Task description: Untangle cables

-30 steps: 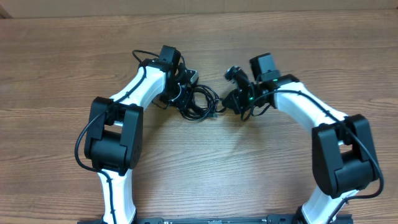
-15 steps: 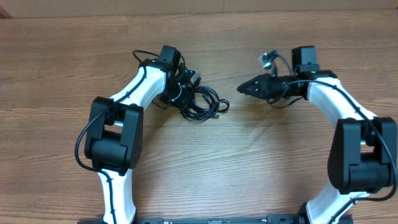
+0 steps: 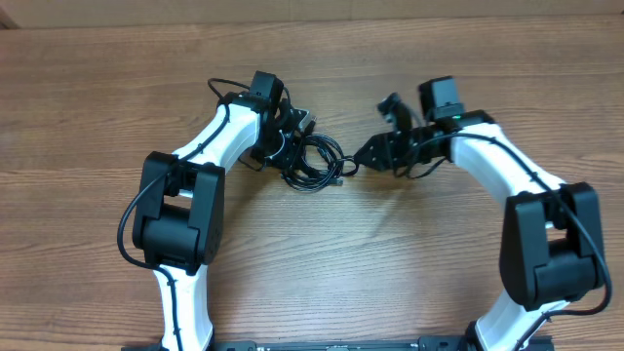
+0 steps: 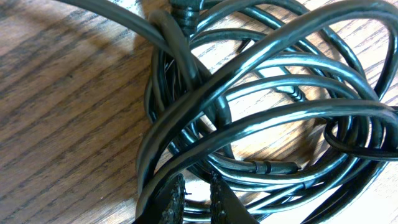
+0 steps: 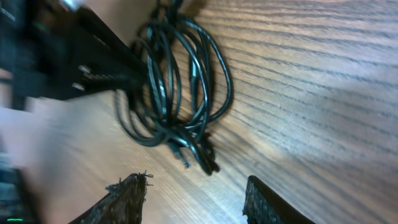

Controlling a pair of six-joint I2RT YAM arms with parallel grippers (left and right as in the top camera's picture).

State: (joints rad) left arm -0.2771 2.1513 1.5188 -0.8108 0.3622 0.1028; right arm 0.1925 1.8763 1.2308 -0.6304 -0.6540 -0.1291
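Two grippers face each other over one bundle of cables (image 3: 317,161) on a wooden table (image 3: 97,78). The bundle sits mid-table, slightly left of centre and well off every edge, in between the two grippers.

Cables: thin black cords looped over each other in a loose coil, several loops overlapping, lying flat on the wood. The left wrist view is filled with the crossing strands (image 4: 249,112). The right wrist view shows the whole coil (image 5: 180,93), with plug ends (image 5: 205,160) sticking out of its near side.

Left gripper (image 3: 297,146): at the left-far side of the bundle, touching it. In its own camera (image 4: 194,200) the fingers (image 4: 168,199) are close together with only a slim gap, tips right at the coil's edge. Can't tell if a strand is actually pinched.

Right gripper (image 3: 363,159): just beside the right side of the bundle, tips pointing at it, not touching. In its own camera (image 5: 196,193) the fingers (image 5: 127,196) are spread wide, bare wood between them, nothing held. The coil lies ahead of the tips, apart from them.
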